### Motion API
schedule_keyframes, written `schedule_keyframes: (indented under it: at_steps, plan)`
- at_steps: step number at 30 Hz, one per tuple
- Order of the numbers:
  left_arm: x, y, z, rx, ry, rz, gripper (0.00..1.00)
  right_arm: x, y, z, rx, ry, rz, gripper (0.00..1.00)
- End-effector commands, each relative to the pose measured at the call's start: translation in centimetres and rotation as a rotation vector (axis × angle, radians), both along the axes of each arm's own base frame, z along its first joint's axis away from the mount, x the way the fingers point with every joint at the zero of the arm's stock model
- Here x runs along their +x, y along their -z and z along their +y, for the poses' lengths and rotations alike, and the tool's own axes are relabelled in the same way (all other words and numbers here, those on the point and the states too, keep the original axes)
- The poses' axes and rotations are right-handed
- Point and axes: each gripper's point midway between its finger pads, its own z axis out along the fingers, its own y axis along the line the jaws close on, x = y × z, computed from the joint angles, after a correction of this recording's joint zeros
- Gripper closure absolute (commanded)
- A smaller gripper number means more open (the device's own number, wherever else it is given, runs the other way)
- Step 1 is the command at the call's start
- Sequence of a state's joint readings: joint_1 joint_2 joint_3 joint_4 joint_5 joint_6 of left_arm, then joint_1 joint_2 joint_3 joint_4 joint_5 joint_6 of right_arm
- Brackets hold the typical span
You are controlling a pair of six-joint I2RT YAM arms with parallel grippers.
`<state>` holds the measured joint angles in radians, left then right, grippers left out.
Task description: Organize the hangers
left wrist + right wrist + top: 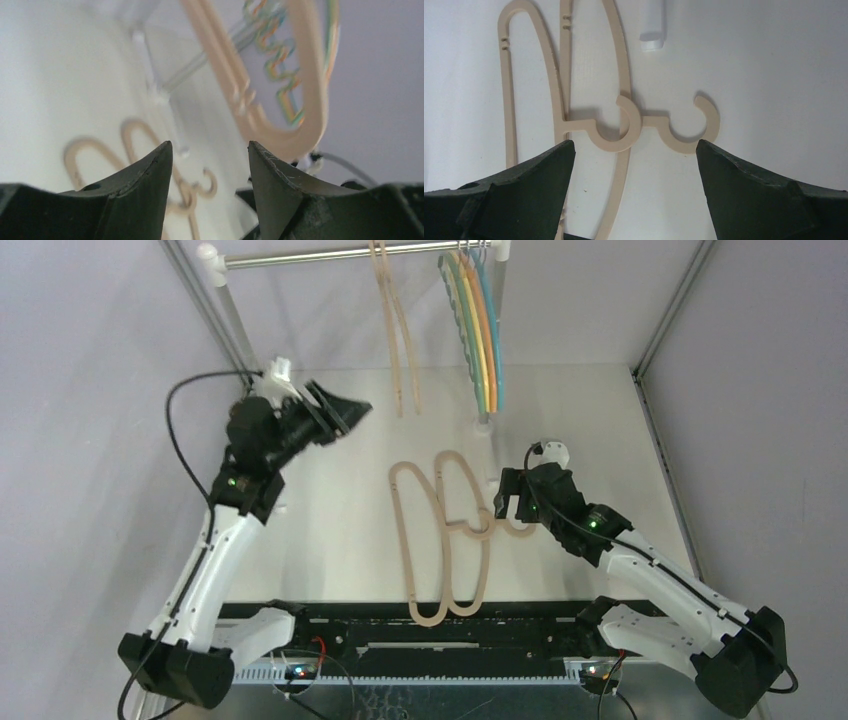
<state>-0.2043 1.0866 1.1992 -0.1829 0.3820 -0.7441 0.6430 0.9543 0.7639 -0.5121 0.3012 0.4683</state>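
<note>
**Hangers, lying.** Two beige lying hangers (446, 560) are set flat and overlapping at the centre of the desk (330, 530), with their hooks (686, 146) turned to frame right. In the right wrist view both hooks are seen just beyond the tips of the right gripper (635, 150), within the width of its gap and untouched. In the top view the right gripper (500, 498) is placed just right of the hooks.

**Hangers, hung.** Two hung beige hangers (395, 330) are carried on the rail (300, 257) at upper centre. A bunch of thin coloured hangers (480, 330) (green, yellow, orange, blue) is hung just to their right. In the left wrist view the hung beige hangers (280, 135) and coloured hangers (280, 70) are seen blurred, the beige ones just beyond the left gripper's right fingertip.

**Grippers.** The right is spread wide, the left a little over half open; nothing is held in either.

**Surface and room.** The desk is white and matt. A white post (485, 400) is stood on it just below the coloured bunch. Pale grey walls and metal struts enclose the desk at left, right and rear.

**Arms.** The left arm is raised from the lower left, with the left gripper (352, 410) lifted off the desk at upper left and aimed right towards the rail. The right arm is stretched low from the lower right towards the centre, its gripper pointed down at the desk.
</note>
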Motion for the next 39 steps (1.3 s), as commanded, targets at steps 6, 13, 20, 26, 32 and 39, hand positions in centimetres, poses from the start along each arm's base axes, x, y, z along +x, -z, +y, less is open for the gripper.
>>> schedule_keyframes:
  at_steps: [6, 13, 20, 26, 32, 39]
  plan:
    - [-8.5, 17.6, -3.9, 0.230, -0.015, 0.258, 0.45, 0.8, -0.7, 0.3, 0.021, 0.014, -0.041, 0.00]
    - [-12.3, 23.9, -6.4, 0.326, -0.067, 0.368, 0.49, 0.6, -0.8, 0.5, 0.035, 0.012, -0.034, 0.00]
    - [-13.3, 25.9, -11.8, 0.485, -0.024, 0.396, 0.49, 0.2, -0.9, 0.3, 0.031, 0.007, -0.032, 0.00]
    - [-13.3, 28.5, -15.6, 0.565, 0.008, 0.456, 0.48, -0.2, -1.5, -0.1, 0.048, 0.011, -0.051, 0.00]
    - [-13.5, 30.7, -17.3, 0.643, 0.029, 0.479, 0.49, -0.8, -1.4, -0.4, 0.062, 0.008, -0.053, 0.00]
    - [-14.5, 33.7, -17.5, 0.704, 0.039, 0.522, 0.49, -1.1, -0.9, -0.9, 0.065, 0.019, -0.054, 0.00]
